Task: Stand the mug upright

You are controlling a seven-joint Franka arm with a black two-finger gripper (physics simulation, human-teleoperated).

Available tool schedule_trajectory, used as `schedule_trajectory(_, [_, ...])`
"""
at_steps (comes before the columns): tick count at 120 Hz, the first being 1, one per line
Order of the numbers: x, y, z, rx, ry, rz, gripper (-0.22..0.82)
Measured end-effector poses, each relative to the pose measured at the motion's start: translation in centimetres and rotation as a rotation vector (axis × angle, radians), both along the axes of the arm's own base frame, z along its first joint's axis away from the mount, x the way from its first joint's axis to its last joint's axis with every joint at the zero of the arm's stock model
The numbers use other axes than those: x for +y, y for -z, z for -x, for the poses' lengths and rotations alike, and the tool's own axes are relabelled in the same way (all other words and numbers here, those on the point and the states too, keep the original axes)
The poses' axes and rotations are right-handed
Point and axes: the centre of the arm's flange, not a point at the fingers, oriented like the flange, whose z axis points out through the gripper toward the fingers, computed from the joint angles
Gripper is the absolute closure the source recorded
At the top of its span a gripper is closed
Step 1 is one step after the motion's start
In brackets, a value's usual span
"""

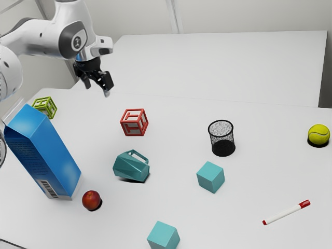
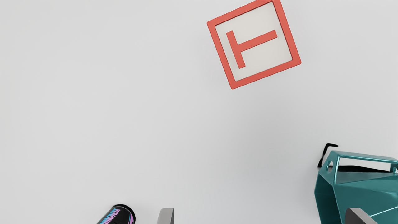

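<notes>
The teal mug (image 1: 131,167) lies on its side on the white table (image 1: 171,207), its handle on the upper side, between the red letter block and the red fruit. High above the table, toward the exterior view's upper left, hangs my gripper (image 1: 97,89), well apart from the mug. In the wrist view the gripper (image 2: 261,216) is open, its fingers wide apart with nothing held. One fingertip overlaps the mug (image 2: 367,196) in that view, partly covering it.
A red letter block (image 1: 134,122) stands behind the mug; a blue carton (image 1: 44,150) and red fruit (image 1: 91,199) are at the exterior view's left. Teal cubes (image 1: 210,177), a mesh cup (image 1: 222,138), a marker (image 1: 286,212) and a tennis ball (image 1: 319,134) lie rightward. A black can (image 2: 118,216) shows too.
</notes>
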Motion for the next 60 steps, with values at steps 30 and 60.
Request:
schedule_trajectory(30, [-0.6,7.8,-3.2,0.112,-0.028,0.134,0.0])
schedule_trajectory(60, [0.2,17.0,-4.5,0.297,-0.075,0.309,0.0])
